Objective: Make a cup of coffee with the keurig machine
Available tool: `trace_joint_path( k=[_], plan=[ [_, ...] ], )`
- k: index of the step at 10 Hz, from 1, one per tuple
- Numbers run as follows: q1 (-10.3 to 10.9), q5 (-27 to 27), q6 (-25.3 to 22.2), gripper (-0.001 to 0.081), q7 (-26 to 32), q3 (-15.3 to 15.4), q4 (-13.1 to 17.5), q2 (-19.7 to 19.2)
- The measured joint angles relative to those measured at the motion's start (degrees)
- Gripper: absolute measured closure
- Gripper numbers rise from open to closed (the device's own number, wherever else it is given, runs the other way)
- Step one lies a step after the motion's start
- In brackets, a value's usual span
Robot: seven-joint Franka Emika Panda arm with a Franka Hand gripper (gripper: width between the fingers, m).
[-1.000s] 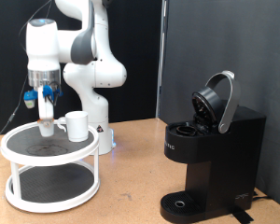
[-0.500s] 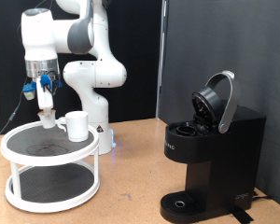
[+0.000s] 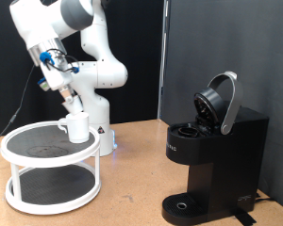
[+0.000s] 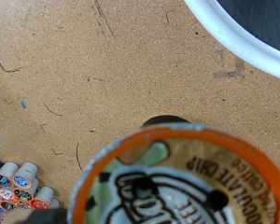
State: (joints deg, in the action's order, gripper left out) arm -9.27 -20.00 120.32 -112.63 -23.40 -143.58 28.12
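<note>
The white cup (image 3: 76, 127) stands on the top tier of a white two-tier round stand (image 3: 47, 155) at the exterior view's left. The black keurig machine (image 3: 212, 155) stands at the right with its rounded lid (image 3: 220, 102) hinged open. My gripper (image 3: 68, 97) is tilted in the air just above the cup and is shut on a small white pod. In the wrist view the pod's printed lid with an orange rim (image 4: 177, 182) fills the near part of the picture, over the wooden table.
The wooden table (image 3: 132, 188) runs between the stand and the machine. The wrist view shows the stand's white rim (image 4: 243, 37), several more pods (image 4: 19, 187) at one corner, and a dark round thing (image 4: 163, 119) beyond the held pod. A black panel stands behind the machine.
My gripper has risen from the stand's top tier, moved towards the exterior view's right and tilted, with the pod in it. The cup and the machine have not moved.
</note>
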Motion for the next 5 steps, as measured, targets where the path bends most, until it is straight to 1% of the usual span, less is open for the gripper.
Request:
trace_joint_path(
  k=[1,2,3,5],
  plan=[
    [-0.02,0.42,-0.03,0.0453,0.46,0.00,-0.08,-0.01],
    [0.12,-1.23,-1.40,0.0453,0.52,-0.15,0.07,-0.03],
    [0.88,-4.42,-4.73,0.0453,0.71,-0.66,0.97,-0.22],
    [3.72,-9.89,-12.76,0.0453,1.62,-1.16,4.94,-2.01]
  ],
)
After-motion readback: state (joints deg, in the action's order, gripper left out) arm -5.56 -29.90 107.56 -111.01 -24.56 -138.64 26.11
